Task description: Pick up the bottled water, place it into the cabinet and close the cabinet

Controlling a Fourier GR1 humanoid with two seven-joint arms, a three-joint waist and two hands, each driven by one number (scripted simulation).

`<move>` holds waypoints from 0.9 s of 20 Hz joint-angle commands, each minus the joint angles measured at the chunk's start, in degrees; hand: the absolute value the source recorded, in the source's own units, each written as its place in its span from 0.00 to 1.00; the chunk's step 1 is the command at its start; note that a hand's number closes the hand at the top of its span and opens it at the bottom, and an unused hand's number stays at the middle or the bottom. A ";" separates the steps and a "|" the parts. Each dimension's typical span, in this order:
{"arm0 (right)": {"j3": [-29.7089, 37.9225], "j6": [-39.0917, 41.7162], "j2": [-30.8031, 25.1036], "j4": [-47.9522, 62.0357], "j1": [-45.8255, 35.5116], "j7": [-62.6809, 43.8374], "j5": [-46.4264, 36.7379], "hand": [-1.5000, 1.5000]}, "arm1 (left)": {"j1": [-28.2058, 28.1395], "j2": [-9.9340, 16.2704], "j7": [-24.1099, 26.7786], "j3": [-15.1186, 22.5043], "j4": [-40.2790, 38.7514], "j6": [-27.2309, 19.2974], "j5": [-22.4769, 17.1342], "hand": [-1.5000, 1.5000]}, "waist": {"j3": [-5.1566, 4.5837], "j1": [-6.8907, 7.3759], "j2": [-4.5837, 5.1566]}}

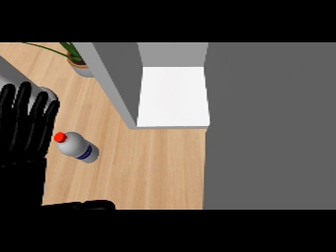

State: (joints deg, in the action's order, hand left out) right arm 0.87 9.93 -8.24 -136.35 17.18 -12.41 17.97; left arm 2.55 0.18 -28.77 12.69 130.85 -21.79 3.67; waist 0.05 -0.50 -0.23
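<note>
Item: bottle (77, 146) — small, pale grey-white body, red cap, blue band near its base. It appears to lie on its side on the wood counter (156, 167), cap toward 10 o'clock, base toward 4 o'clock; whether it is truly flat or only foreshortened cannot be settled from this view.

Location: at 8 o'clock from the cabinet (172, 96), well apart from its white shelf, which shows open between a grey wall and a large grey door panel (280, 123).

Left hand (21, 125): fingers straight and spread, holding nothing, just beside the cap at its 9 o'clock.

Right hand (83, 205): not in view; the dark sliver at the lower edge, 6 o'clock from the bottle, is the left thumb.

Risks, judged:
- If it does lie flat, a round body may roll under a sideways touch — away across the counter.
- A grasp near the cap could let it pivot.
- Carried in tilted, it may clip the cabinet wall.
- The plant (76, 59) at 12 o'clock stands near the cabinet's corner.
</note>
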 commanded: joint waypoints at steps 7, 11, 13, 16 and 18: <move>1.46 2.83 1.07 -11.19 9.23 -3.75 6.05 0.00 | -0.07 -0.17 -13.21 10.42 9.56 -6.70 12.73 0.00 | 0.03 -0.27 -0.21; 7.89 5.79 -1.43 -7.59 7.54 -2.88 11.32 0.00 | 1.52 -0.18 -15.46 13.41 9.43 -9.45 16.32 0.00 | 0.02 0.00 -0.10; 5.85 4.05 0.00 -11.85 9.29 -4.86 10.32 0.00 | -0.16 1.66 -16.38 11.24 13.06 -7.61 14.76 0.00 | -0.03 0.03 -0.25; 8.49 4.24 -0.69 -7.51 6.28 -4.28 12.10 0.00 | 3.17 -0.14 -17.41 15.63 8.44 -12.20 19.75 0.00 | 0.03 0.11 -0.10; 9.13 5.49 -0.89 -11.29 10.11 -4.74 13.25 0.00 | 4.62 -0.14 -19.68 12.01 8.57 -11.13 18.47 0.00 | 0.02 -0.40 -0.20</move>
State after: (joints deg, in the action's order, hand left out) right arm 7.13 15.13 -8.79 -137.30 22.45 -13.14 20.63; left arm 5.71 0.62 -44.97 24.52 136.31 -31.73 16.58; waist 0.05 -0.58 -0.38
